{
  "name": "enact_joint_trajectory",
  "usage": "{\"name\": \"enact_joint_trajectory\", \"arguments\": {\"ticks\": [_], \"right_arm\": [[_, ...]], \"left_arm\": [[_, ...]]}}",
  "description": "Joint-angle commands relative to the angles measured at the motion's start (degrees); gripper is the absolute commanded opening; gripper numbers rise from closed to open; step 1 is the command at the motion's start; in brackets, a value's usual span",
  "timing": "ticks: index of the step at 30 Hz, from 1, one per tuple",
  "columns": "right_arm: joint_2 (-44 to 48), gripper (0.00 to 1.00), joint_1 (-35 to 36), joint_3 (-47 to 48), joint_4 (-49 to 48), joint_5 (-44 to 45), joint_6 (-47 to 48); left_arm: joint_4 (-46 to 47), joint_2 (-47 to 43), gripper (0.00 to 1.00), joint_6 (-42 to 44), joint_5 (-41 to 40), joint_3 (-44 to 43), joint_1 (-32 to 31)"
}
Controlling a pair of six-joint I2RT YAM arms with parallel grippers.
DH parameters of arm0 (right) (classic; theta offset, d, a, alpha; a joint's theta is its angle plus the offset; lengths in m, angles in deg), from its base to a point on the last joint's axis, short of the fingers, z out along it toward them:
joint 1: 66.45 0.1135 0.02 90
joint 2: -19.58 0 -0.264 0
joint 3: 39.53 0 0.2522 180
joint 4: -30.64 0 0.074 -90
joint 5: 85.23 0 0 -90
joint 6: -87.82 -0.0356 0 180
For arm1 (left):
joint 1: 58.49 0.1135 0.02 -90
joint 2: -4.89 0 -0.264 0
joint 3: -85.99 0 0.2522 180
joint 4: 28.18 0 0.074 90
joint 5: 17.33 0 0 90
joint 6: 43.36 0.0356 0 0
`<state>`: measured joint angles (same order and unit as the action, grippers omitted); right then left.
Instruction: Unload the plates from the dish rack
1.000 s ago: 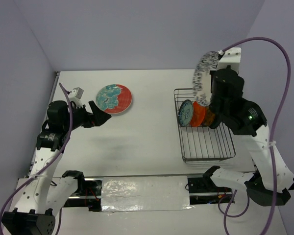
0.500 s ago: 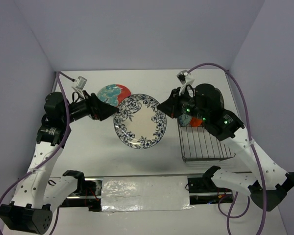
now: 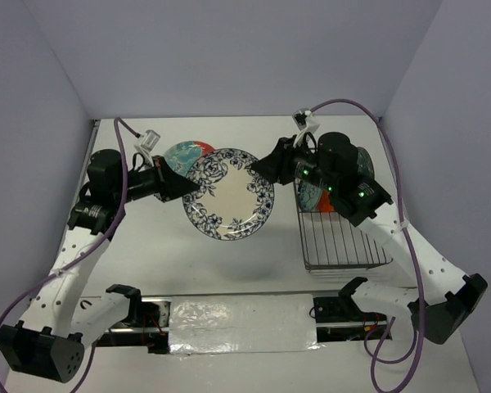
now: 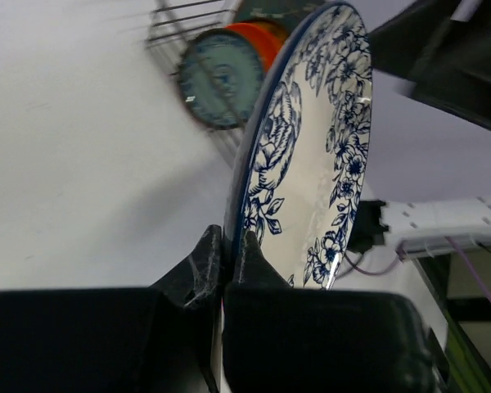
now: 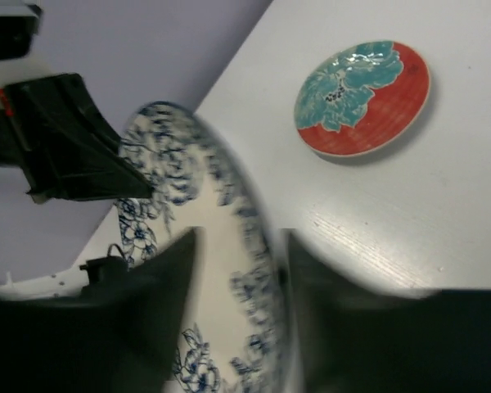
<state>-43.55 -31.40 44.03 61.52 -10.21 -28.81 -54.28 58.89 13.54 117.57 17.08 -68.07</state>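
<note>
My left gripper (image 4: 225,246) just clamped the rim of the round white, blue-floral-rimmed ceramic plate (image 3: 229,195), airborne between my hands; right gripper (image 5: 237,246) now spread off it, so handover's done, onto the red-and-teal plate on the table next.

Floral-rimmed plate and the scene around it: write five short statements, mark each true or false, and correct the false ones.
1. The left gripper is shut on the rim of the floral-rimmed plate. True.
2. The floral-rimmed plate lies flat on the table. False: it is held in the air between the two grippers.
3. The right gripper has its fingers apart, one on each side of that plate's rim. True.
4. The red-and-teal plate stands in the dish rack. False: it lies flat on the table, outside the rack.
5. A blue-white patterned plate and an orange plate stand in the dish rack. True.
</note>
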Motion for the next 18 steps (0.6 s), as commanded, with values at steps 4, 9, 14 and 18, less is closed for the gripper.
{"name": "enact_joint_trajectory", "arguments": {"ticks": [4, 9, 14, 18], "right_arm": [[5.03, 1.00, 1.08, 0.07, -4.05, 16.84, -1.32], [11.26, 1.00, 0.37, -0.80, 4.39, 27.46, 2.89], [15.75, 1.00, 0.11, -2.82, 9.05, 28.95, 5.71], [19.35, 1.00, -0.07, -4.85, 10.56, 28.87, 6.59]], "left_arm": [[-9.18, 6.55, 0.00, -3.97, -24.48, -6.18, 1.75], [-7.54, 15.85, 0.00, -11.26, -27.59, -10.76, 9.40], [-3.04, 30.68, 0.00, -13.04, -27.15, -19.01, 14.77], [-1.90, 42.05, 0.00, -13.74, -23.90, -25.17, 16.09]]}}
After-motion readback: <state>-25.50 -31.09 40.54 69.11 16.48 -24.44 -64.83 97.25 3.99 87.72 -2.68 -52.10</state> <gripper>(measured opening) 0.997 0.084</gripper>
